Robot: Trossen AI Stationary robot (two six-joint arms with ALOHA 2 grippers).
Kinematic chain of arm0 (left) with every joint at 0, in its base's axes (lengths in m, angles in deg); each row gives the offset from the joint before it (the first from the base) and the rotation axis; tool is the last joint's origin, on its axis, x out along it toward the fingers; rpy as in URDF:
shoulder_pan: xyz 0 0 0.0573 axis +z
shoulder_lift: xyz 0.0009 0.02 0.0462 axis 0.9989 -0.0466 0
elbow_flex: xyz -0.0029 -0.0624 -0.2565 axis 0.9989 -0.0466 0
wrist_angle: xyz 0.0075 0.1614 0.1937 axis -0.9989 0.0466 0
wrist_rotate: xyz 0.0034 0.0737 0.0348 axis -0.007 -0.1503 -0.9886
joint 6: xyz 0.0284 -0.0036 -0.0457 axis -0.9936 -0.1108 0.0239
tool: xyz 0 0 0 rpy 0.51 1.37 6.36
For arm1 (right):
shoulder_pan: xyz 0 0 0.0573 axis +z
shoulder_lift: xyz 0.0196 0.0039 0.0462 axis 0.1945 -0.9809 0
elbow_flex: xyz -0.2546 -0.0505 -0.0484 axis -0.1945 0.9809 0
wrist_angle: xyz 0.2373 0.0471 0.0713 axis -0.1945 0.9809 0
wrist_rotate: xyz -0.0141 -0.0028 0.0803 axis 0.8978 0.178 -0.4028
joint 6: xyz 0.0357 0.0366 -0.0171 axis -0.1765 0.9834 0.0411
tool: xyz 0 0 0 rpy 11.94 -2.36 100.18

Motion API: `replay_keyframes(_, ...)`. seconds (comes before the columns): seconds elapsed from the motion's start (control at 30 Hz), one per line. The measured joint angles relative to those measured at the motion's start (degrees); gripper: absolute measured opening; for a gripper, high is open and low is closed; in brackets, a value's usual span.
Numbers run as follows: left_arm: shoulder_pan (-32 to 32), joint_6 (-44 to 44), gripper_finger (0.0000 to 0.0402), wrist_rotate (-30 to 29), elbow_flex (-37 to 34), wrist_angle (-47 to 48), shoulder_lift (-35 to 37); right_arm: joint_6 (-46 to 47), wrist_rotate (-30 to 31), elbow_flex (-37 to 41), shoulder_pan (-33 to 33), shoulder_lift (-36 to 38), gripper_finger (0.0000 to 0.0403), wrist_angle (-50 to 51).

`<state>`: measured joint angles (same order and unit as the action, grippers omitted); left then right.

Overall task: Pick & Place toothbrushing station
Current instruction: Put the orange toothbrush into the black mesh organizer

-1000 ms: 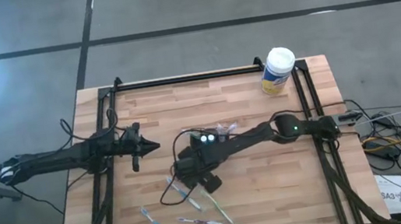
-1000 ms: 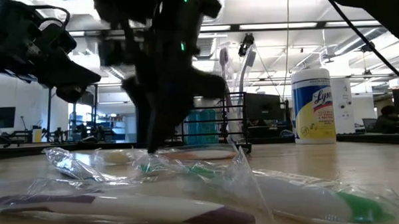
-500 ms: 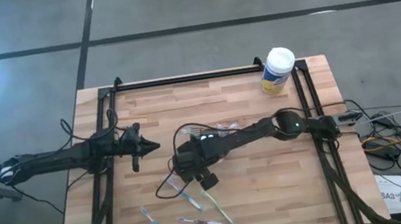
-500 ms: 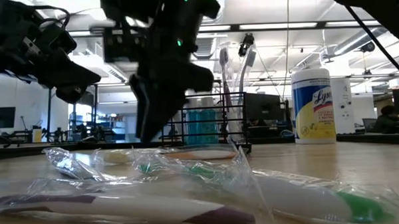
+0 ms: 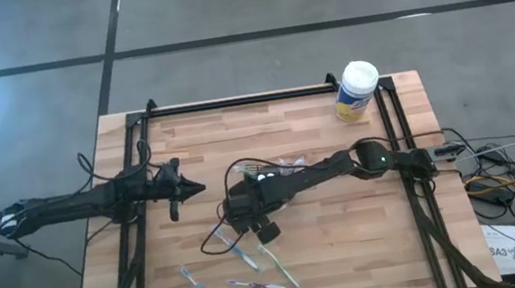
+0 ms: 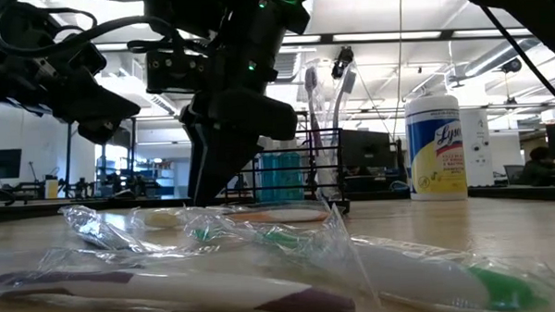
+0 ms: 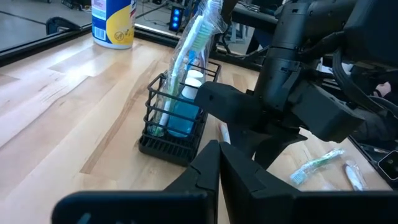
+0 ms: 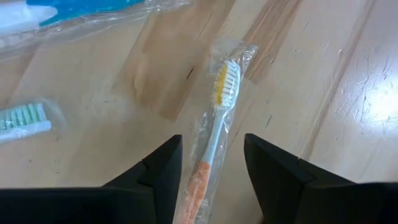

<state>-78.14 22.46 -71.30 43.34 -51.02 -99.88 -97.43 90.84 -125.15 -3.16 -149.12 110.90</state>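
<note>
The toothbrushing station (image 7: 177, 127) is a black mesh holder box standing on the table, with wrapped toothbrushes upright in it; it also shows in the low view (image 6: 297, 174). My right gripper (image 8: 211, 180) is open and points down at mid-table (image 5: 249, 224). Its fingers stand on either side of a wrapped orange-handled toothbrush (image 8: 214, 124) that lies flat on the wood; I see no touch. My left gripper (image 7: 217, 165) is shut and empty at the table's left (image 5: 188, 187), pointing toward the holder.
Several wrapped toothbrushes (image 5: 245, 267) lie near the table's near edge, close to the low camera (image 6: 263, 258). A white-lidded, yellow-labelled canister (image 5: 356, 90) stands at the far right. Black frame rails (image 5: 241, 99) run along the table's far edge and sides.
My right gripper has shifted a little toward the table's far edge over the wrapped toothbrushes. The toothbrushes and the holder have stayed where they were.
</note>
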Motion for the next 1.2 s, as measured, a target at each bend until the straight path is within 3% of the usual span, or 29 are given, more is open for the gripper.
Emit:
replay_keyframes(0.13, 0.0, 0.01, 0.0017, 0.0, 0.0, 0.0, 0.0, 0.04, 0.72, -0.08, 0.0, -0.04, 0.0159, 0.06)
replay_keyframes(0.37, 0.02, -0.02, 0.0014, 0.0, 0.0, -0.02, 0.0, -2.32, 13.49, -1.94, 2.7, -0.31, 0.0155, 0.89)
replay_keyframes(1.07, 0.04, 0.09, 0.0017, 0.0, 0.0, -0.04, 0.02, 2.26, 14.64, -2.27, 3.06, -3.87, 0.0154, -1.59)
replay_keyframes(1.2, 0.04, 0.0, 0.0018, -0.01, 0.0, -0.03, 0.02, 0.65, 10.72, -2.29, 2.96, -3.93, 0.014, -1.51)
